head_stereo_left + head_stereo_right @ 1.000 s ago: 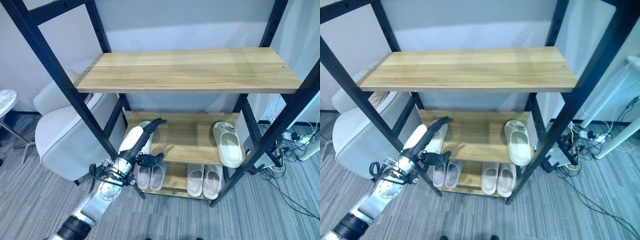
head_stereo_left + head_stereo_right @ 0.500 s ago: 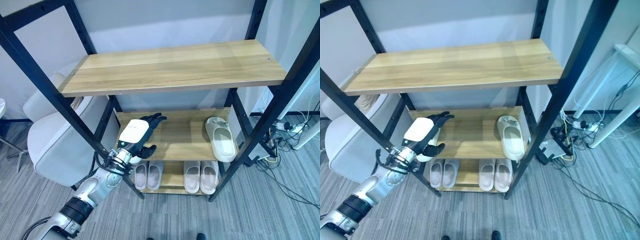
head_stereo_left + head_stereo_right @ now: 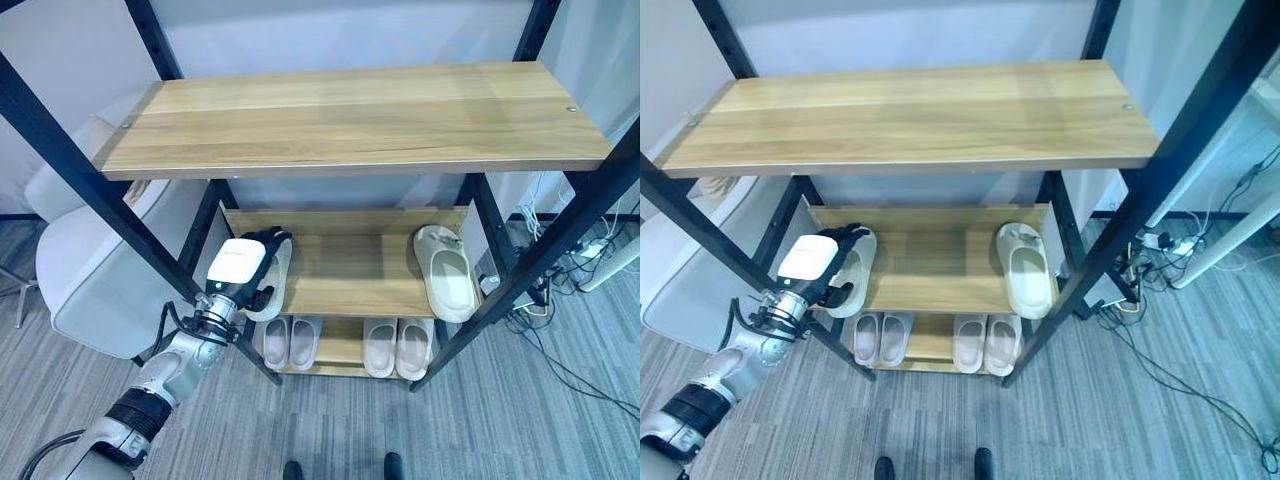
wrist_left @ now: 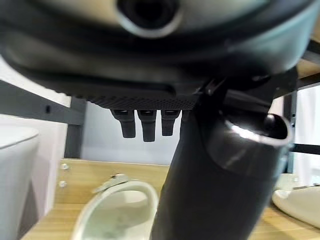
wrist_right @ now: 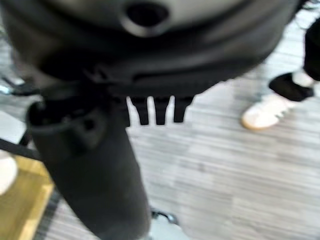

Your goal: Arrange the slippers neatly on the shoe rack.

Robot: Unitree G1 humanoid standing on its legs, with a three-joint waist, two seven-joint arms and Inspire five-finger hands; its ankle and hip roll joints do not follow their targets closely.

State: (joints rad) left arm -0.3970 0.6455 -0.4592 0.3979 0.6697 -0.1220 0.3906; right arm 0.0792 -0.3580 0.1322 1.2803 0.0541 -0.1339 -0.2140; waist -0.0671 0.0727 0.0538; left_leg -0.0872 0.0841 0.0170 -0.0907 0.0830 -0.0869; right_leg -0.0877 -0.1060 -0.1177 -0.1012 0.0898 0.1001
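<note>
3 wooden shelves make up the shoe rack [image 3: 350,110], held in a black metal frame. The top shelf [image 3: 910,115] carries nothing. On the middle shelf [image 3: 350,275], 1 pale slipper [image 3: 447,272] lies at the right end with its front edge hanging slightly over the shelf lip, and a second slipper [image 3: 272,285] lies at the left end, sole down. The left hand [image 3: 243,270] is at that left slipper, its white-covered back upward and its dark fingers reaching over the slipper's near side; whether they press or clamp it cannot be told, though in the left wrist view the fingers [image 4: 142,125] hang fairly straight above the slipper's strap [image 4: 117,200]. The bottom shelf [image 3: 340,350] holds 2 pairs standing side by side: 1 pair [image 3: 290,342] at the left, 1 pair [image 3: 398,348] at the right. The right hand [image 5: 100,165] hangs over grey floor, fingers pointing straight down, holding nothing; a person's white shoe [image 5: 262,115] stands near it. A white chair [image 3: 95,270] sits just left of the rack, beside the arm's path. Cables and a power strip [image 3: 1150,245] lie on the floor to the right.
</note>
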